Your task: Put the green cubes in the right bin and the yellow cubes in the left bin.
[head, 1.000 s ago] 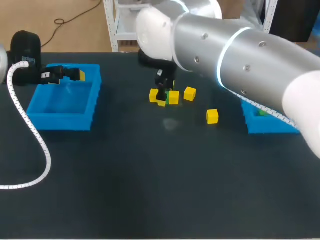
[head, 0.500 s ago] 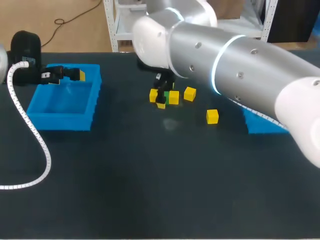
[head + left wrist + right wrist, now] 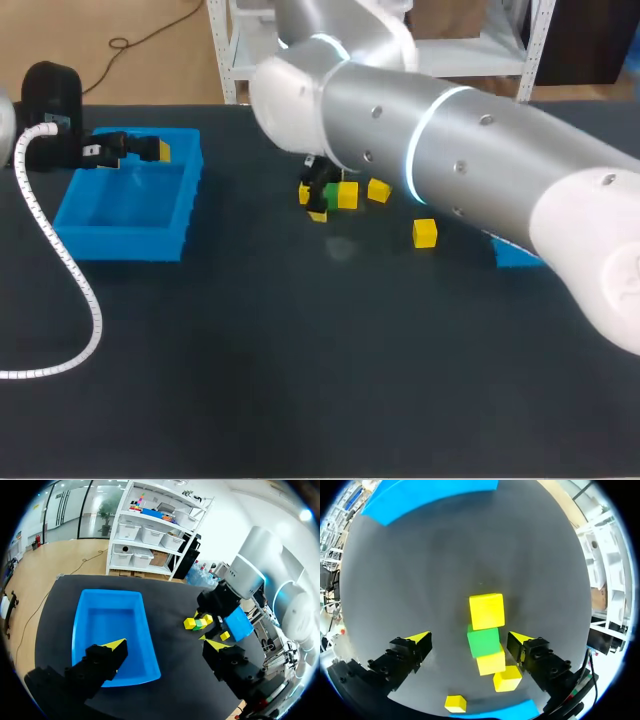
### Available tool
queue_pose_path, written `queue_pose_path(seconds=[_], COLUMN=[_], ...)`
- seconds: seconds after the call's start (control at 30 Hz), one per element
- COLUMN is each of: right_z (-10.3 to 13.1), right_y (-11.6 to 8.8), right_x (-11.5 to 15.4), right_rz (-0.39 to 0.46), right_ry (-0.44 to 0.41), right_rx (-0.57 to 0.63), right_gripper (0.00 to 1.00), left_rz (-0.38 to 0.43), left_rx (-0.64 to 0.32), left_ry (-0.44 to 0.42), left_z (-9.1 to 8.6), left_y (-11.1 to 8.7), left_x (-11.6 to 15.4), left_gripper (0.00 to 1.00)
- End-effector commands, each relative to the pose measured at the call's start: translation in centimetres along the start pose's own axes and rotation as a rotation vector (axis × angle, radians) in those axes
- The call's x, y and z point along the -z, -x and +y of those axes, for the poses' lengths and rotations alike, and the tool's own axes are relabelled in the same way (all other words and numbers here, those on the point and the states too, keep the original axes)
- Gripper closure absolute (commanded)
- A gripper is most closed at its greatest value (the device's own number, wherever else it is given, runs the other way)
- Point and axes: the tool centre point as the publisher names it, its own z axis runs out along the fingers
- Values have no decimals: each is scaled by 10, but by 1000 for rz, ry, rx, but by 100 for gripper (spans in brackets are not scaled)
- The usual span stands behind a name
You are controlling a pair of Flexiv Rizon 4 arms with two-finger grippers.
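Observation:
A green cube (image 3: 484,642) lies in a row of yellow cubes (image 3: 487,611) between the open fingers of my right gripper (image 3: 470,640), touching neither finger. In the head view that gripper (image 3: 319,183) hangs over the cluster, where the green cube (image 3: 331,190) peeks out beside a yellow cube (image 3: 347,194). Two more yellow cubes (image 3: 378,189) (image 3: 424,233) lie to the right. My left gripper (image 3: 140,150) hovers open over the far rim of the left blue bin (image 3: 85,235), nothing between its fingers (image 3: 115,645). My right arm hides most of the right bin (image 3: 515,256).
A white coiled cable (image 3: 70,270) runs from my left arm across the table's left side. My bulky right arm (image 3: 470,160) spans the back right of the table.
My right arm has sunk a little over the cluster, its gripper now around the green cube, and it covers more of the right bin. The left arm has not moved.

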Motion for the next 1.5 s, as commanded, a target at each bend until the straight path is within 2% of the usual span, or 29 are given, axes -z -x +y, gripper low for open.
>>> queue_pose_path(seconds=[0.03,0.07,0.1,0.17,0.63,0.77,0.97,1.1,1.23,1.37,1.5], right_z=[-1,0,0,0,-4,-5,-13,-26,-43,-58,-67], right_y=[2,2,2,1,-5,-11,-29,-57,-103,-162,-225], right_x=[-3,-3,-3,-3,1,22,90,137,180,205,210], right_rz=[3,2,2,2,-3,-38,-205,-327,-463,-595,-704], right_ry=[-17,-22,-26,-40,-94,-152,-250,-316,-377,-411,-426], right_rx=[-7,-16,-16,-17,-46,-60,-137,-249,-412,-620,-831], right_gripper=[0,11,55,100,100,100,100,100,100,100,100], left_rz=[-6,-6,-6,-6,-6,-6,-6,-6,-6,-6,-6], left_rx=[-1,-1,-1,-1,-1,-1,-1,-1,-1,-1,-1], left_ry=[-6,-6,-6,-6,-6,-6,-6,-6,-6,-6,-6], left_z=[2,2,2,2,2,2,2,2,2,2,2], left_y=[-1,-1,-1,-1,-1,-1,-1,-1,-1,-1,-1], left_x=[0,0,0,0,0,0,0,0,0,0,0], left_gripper=[0,0,0,0,0,0,0,0,0,0,0])
